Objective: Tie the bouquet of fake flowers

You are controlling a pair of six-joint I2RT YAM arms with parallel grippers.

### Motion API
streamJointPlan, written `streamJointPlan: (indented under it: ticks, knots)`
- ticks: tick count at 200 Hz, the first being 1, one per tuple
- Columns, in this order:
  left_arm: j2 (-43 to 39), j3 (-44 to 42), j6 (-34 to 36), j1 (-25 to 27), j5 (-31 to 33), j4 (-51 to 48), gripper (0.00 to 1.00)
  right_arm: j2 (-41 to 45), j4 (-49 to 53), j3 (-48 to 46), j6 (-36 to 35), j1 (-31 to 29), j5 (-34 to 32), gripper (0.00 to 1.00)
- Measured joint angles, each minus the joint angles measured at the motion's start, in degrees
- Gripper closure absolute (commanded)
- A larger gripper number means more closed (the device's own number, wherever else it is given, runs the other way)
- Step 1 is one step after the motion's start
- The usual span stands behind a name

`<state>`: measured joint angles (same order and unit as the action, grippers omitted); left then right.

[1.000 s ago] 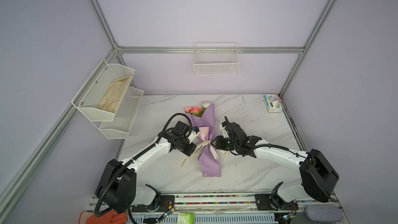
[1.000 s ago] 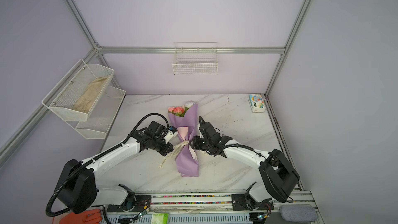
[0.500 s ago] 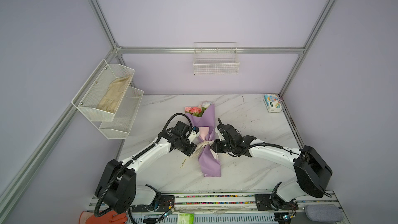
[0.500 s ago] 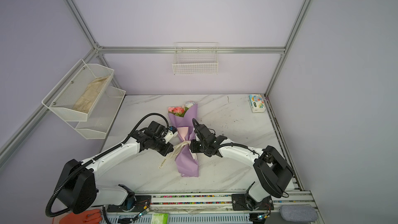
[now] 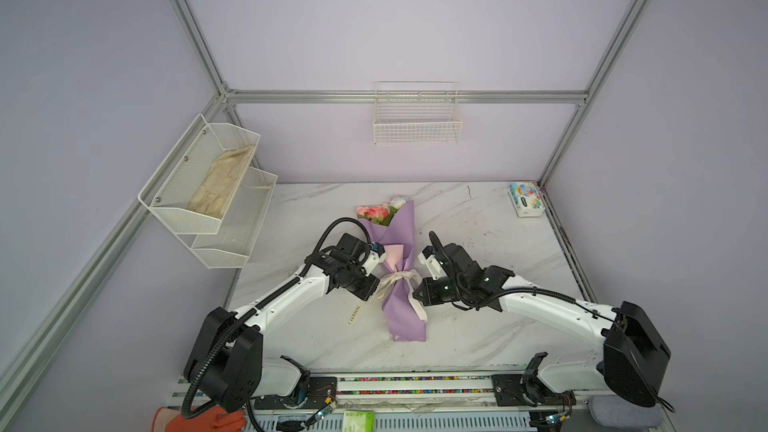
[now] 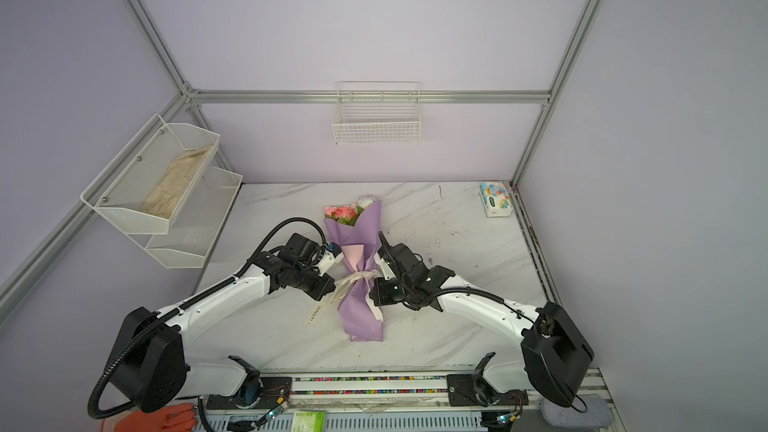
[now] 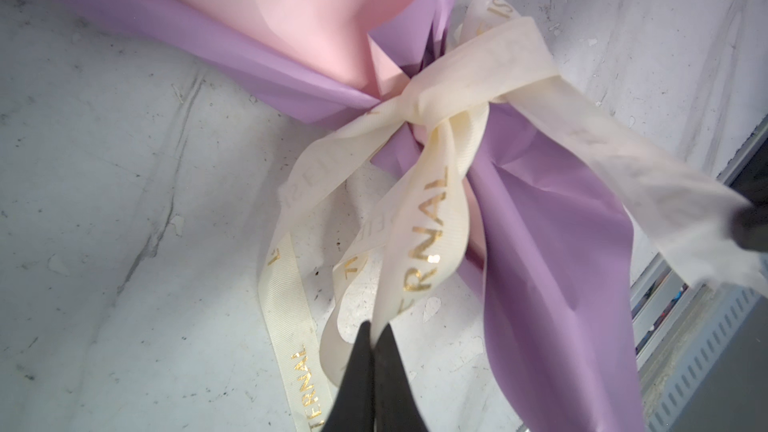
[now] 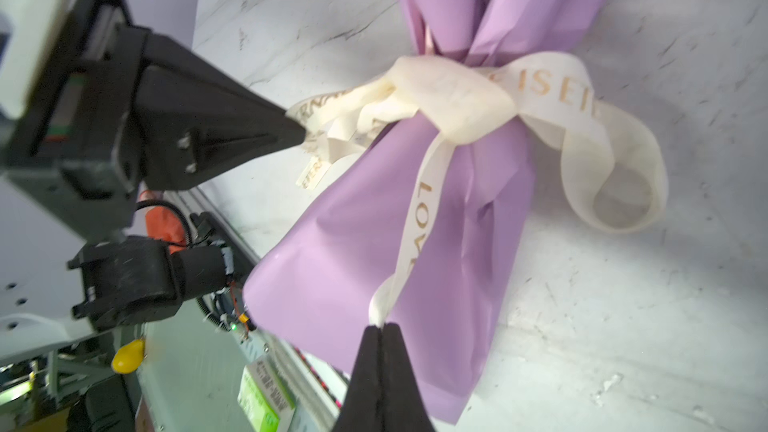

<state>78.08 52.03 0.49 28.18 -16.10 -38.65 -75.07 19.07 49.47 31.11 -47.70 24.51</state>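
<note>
The bouquet (image 5: 401, 243) lies flat on the table (image 5: 478, 326), and both top views show it whole. Its roses (image 5: 376, 212) sit at the far end, with the lilac paper's narrow end at the near end. A cream ribbon (image 5: 399, 277) with gold lettering is knotted round the bouquet's waist, where the paper is pinched in.

The left gripper (image 5: 377, 293) sits just beside the bouquet's left edge, about level with the knot. In the left wrist view its jaws are pressed tight together on a ribbon strand that runs to them from the knot.

The right gripper (image 5: 414, 295) sits just beside the bouquet's right edge, a little nearer the narrow end than the knot. In the right wrist view its jaws are also closed fully, pinching the end of a strand lettered LOVE. That strand runs from the knot across the lilac paper.

A slack loop (image 8: 615, 184) of the ribbon rests on the table against the bouquet's right side. A free tail (image 5: 354, 314) lettered ETERNAL lies on the table just left of the bouquet. A tissue pack (image 5: 525, 199) stands well to the right of the bouquet's flower end.
</note>
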Motion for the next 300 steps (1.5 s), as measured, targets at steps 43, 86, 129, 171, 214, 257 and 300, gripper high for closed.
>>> streamJointPlan:
  ticks: [43,86,129,171,214,257,300]
  knots:
    - [0.00,0.00,-0.02,0.00,0.00,0.02,1.00,1.29,3.26,-3.30,-0.81,-2.56,6.93,1.00]
    - [0.00,0.00,0.00,0.00,0.00,0.02,1.00,-0.76,6.34,-2.16,-3.02,-6.14,9.14,0.68]
    - [0.00,0.00,0.00,0.00,0.02,0.00,1.00,3.45,8.33,3.43,-3.08,2.95,3.10,0.58]
    - [0.00,0.00,0.00,-0.02,0.02,-0.02,1.00,-0.26,-3.04,-0.11,6.82,18.95,3.65,0.55]
    - [0.00,0.00,0.00,-0.02,0.00,-0.04,1.00,-7.08,-19.06,-8.31,22.40,17.86,6.47,0.52]
    - [0.00,0.00,0.02,0.00,0.00,-0.04,1.00,-13.00,-14.08,4.44,11.34,16.83,1.68,0.51]
    - [0.00,0.02,0.11,0.00,0.00,-0.24,1.00,-19.91,-7.10,9.97,-2.32,16.79,1.44,0.51]
